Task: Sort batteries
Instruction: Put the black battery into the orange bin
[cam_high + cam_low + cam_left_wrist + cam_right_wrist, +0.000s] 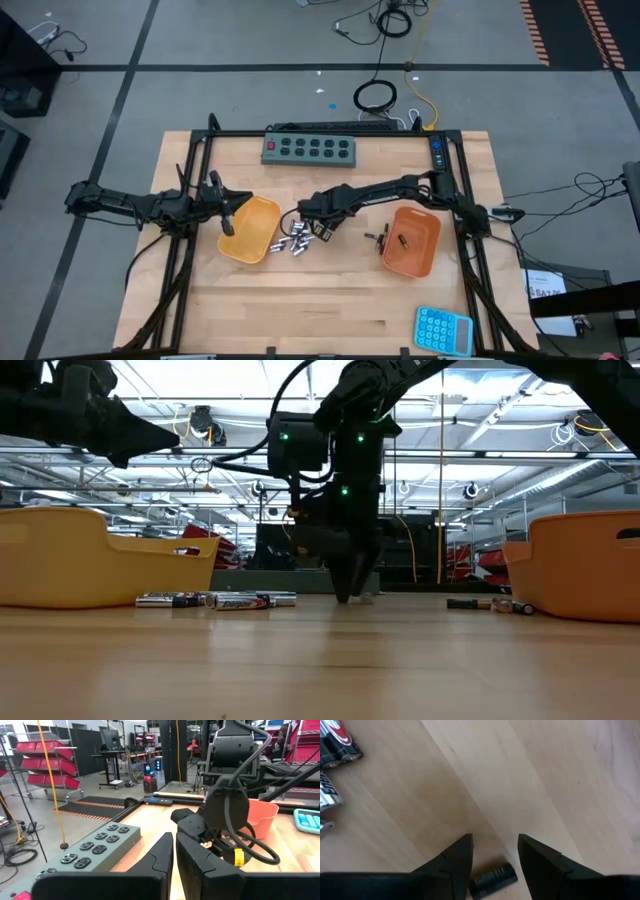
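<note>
High view: the right gripper (322, 228) hangs at centre frame over the batteries (297, 240), which lie loose just right of the yellow tray (251, 229); the orange tray (412, 241) sits at centre right. The left gripper (228, 212) waits at the yellow tray's upper-left rim.

Low view: the right gripper's tips reach the table (320, 660), positioned for a pick.

Left wrist view: fingers nearly together, holding nothing.

Right wrist view: fingers spread, straddling one small dark battery (492, 878) at bottom centre, not yet clamped.
</note>
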You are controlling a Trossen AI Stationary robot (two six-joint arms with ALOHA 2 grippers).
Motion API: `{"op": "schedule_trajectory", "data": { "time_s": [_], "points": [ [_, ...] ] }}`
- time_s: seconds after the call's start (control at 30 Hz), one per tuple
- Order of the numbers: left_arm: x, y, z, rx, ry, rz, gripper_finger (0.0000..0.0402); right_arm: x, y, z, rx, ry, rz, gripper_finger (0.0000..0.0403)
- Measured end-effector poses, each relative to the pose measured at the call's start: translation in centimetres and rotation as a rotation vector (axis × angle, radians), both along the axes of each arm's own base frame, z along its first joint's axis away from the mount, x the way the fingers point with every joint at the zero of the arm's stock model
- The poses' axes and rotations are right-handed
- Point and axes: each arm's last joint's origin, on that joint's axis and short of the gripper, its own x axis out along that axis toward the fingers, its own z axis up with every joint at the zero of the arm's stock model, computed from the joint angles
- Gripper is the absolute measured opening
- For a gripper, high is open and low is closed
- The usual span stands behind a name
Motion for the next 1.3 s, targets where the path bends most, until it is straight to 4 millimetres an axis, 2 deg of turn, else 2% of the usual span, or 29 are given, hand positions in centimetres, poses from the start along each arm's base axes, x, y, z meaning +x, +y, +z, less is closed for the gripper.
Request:
{"op": "schedule_trajectory", "data": {
  "time_s": [0.13,0.2,0.27,0.33,0.43,0.53,0.73,0.9,1.03,1.17,1.3],
  "points": [
    [0.0,0.0,0.0,0.000,0.000,0.000,0.0033,-0.2,0.1,1.1,-0.003,-0.025,0.002,0.0151],
    [0.0,0.0,0.0,0.001,0.003,-0.001,0.0033,-0.5,0.5,2.5,-0.002,-0.049,0.006,0.0151],
    [0.0,0.0,-0.1,0.001,0.010,-0.002,0.0033,-1.5,1.7,4.5,0.018,-0.030,0.022,0.0151],
    [0.0,0.0,-0.2,0.002,0.018,-0.002,0.0033,-2.7,2.8,5.5,0.043,0.034,-0.007,0.0151],
    [0.0,0.0,-0.2,-0.014,0.011,-0.002,0.0033,-3.9,3.3,5.5,0.083,0.126,-0.113,0.0152],
    [0.0,-0.1,-0.2,-0.031,0.007,-0.011,0.0033,-3.8,3.2,5.7,0.104,0.091,-0.169,0.0155],
    [0.0,-0.4,-0.2,-0.055,0.010,-0.077,0.0033,-4.9,2.7,3.5,0.161,0.140,-0.210,0.0161],
    [0.0,-0.5,-0.3,-0.054,0.012,-0.087,0.0033,-6.5,2.4,3.9,0.168,0.078,-0.254,0.0162],
    [0.0,-0.5,-0.3,-0.049,0.013,-0.085,0.0033,-8.4,2.3,4.8,0.207,-0.010,-0.314,0.0162],
    [0.0,-0.5,-0.3,-0.048,0.013,-0.084,0.0033,-10.0,2.4,4.5,0.282,-0.105,-0.389,0.0162],
    [0.0,-0.5,-0.2,-0.048,0.010,-0.081,0.0033,-10.9,2.4,3.9,0.326,-0.079,-0.386,0.0162]
  ]
}}
